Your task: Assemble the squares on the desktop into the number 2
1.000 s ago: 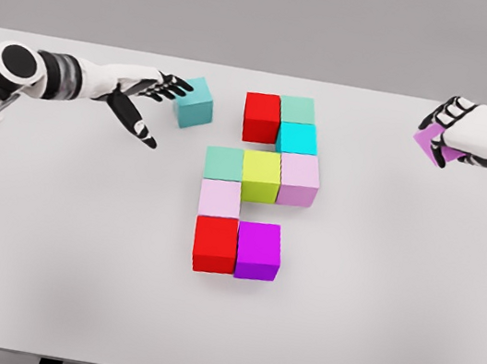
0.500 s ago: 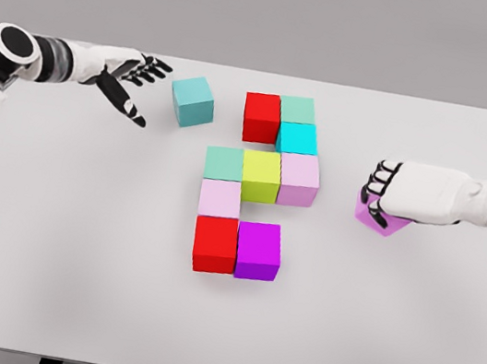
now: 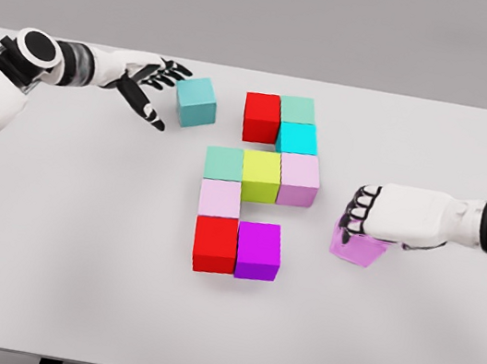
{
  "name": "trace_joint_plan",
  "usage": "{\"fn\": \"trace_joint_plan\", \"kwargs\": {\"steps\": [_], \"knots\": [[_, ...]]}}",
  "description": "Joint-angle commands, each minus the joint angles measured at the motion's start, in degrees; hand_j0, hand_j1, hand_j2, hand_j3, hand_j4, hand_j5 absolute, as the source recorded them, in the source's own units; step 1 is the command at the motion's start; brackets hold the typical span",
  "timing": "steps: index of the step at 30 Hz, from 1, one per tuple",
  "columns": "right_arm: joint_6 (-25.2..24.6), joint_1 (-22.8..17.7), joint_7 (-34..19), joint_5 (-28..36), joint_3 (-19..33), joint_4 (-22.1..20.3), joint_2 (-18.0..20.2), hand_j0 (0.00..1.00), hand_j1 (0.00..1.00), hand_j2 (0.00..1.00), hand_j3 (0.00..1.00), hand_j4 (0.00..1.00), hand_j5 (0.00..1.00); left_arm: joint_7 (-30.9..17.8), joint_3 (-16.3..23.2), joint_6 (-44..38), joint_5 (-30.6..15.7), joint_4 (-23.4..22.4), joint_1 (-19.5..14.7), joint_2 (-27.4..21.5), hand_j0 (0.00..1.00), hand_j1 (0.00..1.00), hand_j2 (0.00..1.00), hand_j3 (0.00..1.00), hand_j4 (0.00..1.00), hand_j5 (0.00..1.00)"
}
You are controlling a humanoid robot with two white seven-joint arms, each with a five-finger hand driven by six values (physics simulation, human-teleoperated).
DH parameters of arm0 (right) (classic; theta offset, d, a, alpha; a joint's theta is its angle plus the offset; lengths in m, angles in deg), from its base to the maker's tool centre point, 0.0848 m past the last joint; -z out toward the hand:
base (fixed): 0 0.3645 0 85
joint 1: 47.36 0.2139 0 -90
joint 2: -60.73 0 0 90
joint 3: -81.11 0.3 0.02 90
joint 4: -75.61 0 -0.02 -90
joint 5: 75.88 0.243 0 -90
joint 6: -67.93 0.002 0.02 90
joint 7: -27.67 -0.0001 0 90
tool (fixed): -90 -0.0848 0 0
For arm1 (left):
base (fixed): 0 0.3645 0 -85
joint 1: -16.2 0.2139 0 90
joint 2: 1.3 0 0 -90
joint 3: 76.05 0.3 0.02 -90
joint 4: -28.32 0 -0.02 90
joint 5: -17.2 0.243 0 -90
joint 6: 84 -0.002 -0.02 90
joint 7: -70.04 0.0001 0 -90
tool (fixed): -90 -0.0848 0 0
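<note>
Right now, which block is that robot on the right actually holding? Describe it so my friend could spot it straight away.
Start at the cluster of coloured cubes mid-table, then look right of its bottom row, past the magenta cube. There the right hand grips a pale violet cube from above. It stands apart from the cluster, and is the only cube under a hand.

Right hand [image 3: 378, 218] clamped on pink cube [image 3: 356, 248], right of magenta cube [image 3: 258, 251]. Left hand [image 3: 144, 81] spread beside teal cube [image 3: 196, 102]. White table [image 3: 74, 247].
</note>
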Motion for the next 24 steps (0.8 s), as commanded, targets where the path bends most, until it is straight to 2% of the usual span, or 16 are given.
{"fn": "trace_joint_plan", "kwargs": {"steps": [1, 5, 6, 8, 11, 14, 19, 21, 24], "knots": [[-0.1, 0.1, 0.0, 2.5, 1.0, 0.4, 1.7, 1.00, 1.00, 1.00, 1.00, 1.00, 1.00, 0.0, 0.0, 2.5, -0.2, 0.1, 0.0, 0.1, 1.00, 1.00, 1.00, 1.00, 1.00, 1.00], [-0.1, 0.1, 0.0, 4.6, 8.3, 3.8, 2.7, 1.00, 1.00, 1.00, 1.00, 1.00, 1.00, 0.0, 0.0, 3.6, 3.4, 0.1, -0.5, 1.5, 1.00, 1.00, 1.00, 1.00, 1.00, 1.00], [-0.1, 0.1, 0.0, 7.7, 10.3, 8.3, 2.7, 1.00, 1.00, 1.00, 1.00, 1.00, 1.00, 0.0, 0.0, 3.9, 3.5, 0.1, -0.5, 1.6, 1.00, 1.00, 1.00, 1.00, 1.00, 1.00], [-0.1, 0.1, 0.0, 8.6, 11.2, 11.5, 2.6, 1.00, 1.00, 1.00, 1.00, 1.00, 1.00, 0.0, 0.0, 4.2, 3.6, 0.1, -0.6, 1.6, 1.00, 1.00, 1.00, 1.00, 1.00, 1.00], [-0.1, 0.1, 0.0, 8.8, 11.2, 12.2, 2.6, 1.00, 1.00, 1.00, 1.00, 1.00, 1.00, 0.0, 0.1, 4.2, 3.8, 0.1, -0.6, 1.9, 1.00, 1.00, 1.00, 1.00, 1.00, 1.00], [-0.1, -0.3, 0.0, 8.1, 10.8, 17.3, 1.8, 1.00, 1.00, 1.00, 1.00, 1.00, 1.00, 0.0, 0.2, 4.5, 3.9, 0.0, -0.5, 2.4, 1.00, 1.00, 1.00, 1.00, 1.00, 1.00], [-0.1, -0.4, 0.0, 1.3, 10.3, 18.6, -3.8, 1.00, 1.00, 1.00, 1.00, 1.00, 1.00, 0.0, 0.3, 4.5, 3.9, 0.1, -0.4, 3.0, 1.00, 1.00, 1.00, 1.00, 1.00, 1.00], [-0.1, -0.3, 0.0, -0.5, 8.4, 18.5, -5.6, 1.00, 1.00, 1.00, 1.00, 1.00, 1.00, 0.0, 0.3, 4.5, 3.9, 0.1, -0.5, 3.1, 1.00, 1.00, 1.00, 1.00, 1.00, 1.00], [-0.1, -0.2, 0.0, -0.7, 6.8, 18.4, -7.9, 1.00, 1.00, 1.00, 1.00, 1.00, 1.00, 0.0, 0.2, 4.5, 3.8, 0.0, -0.4, 3.2, 1.00, 1.00, 1.00, 1.00, 1.00, 1.00]]}}
